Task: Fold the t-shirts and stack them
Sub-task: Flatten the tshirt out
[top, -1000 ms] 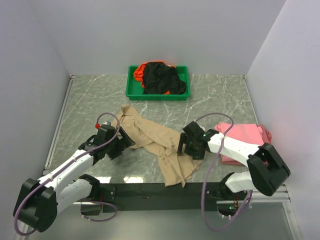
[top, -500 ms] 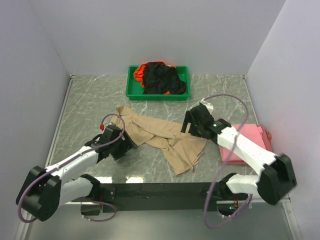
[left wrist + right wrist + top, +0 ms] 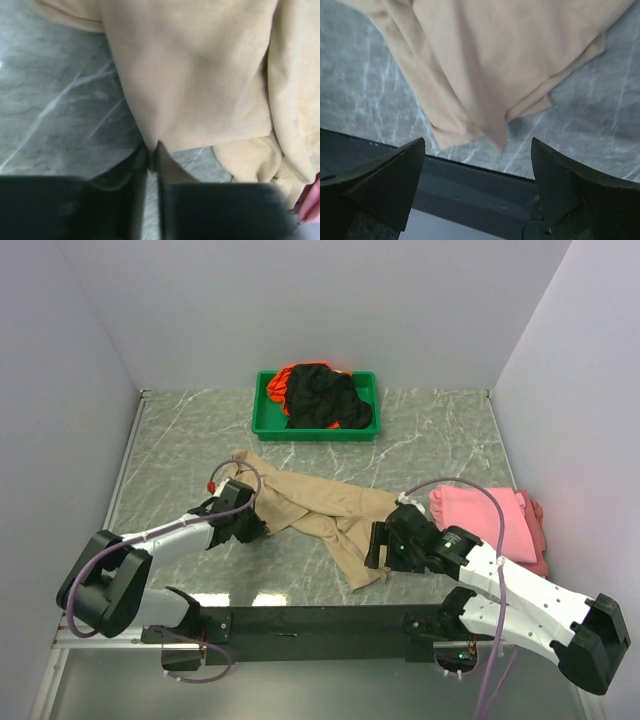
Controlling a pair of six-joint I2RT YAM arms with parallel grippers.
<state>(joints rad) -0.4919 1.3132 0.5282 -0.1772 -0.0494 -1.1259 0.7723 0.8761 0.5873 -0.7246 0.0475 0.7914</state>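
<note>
the marble table [image 3: 180, 440] carries everything. the tan t-shirt [image 3: 320, 502] lies crumpled across its middle, not yet spread flat. the pink t-shirt [image 3: 490, 522] sits folded at the right edge, and the green tray [image 3: 262, 426] at the far side holds the black t-shirt [image 3: 325, 398] and the orange t-shirt [image 3: 275, 388]. you look to be at the flattening step, before any fold. your left gripper [image 3: 255, 523] is down at the tan shirt's left part, its jaws drawn nearly together on a ridge of cloth. your right gripper [image 3: 380, 548] hangs with jaws wide apart above the shirt's near right corner, holding nothing. next, bring the right jaws down onto that corner [image 3: 495, 137], pinch it, then draw both arms apart to stretch the shirt.
</note>
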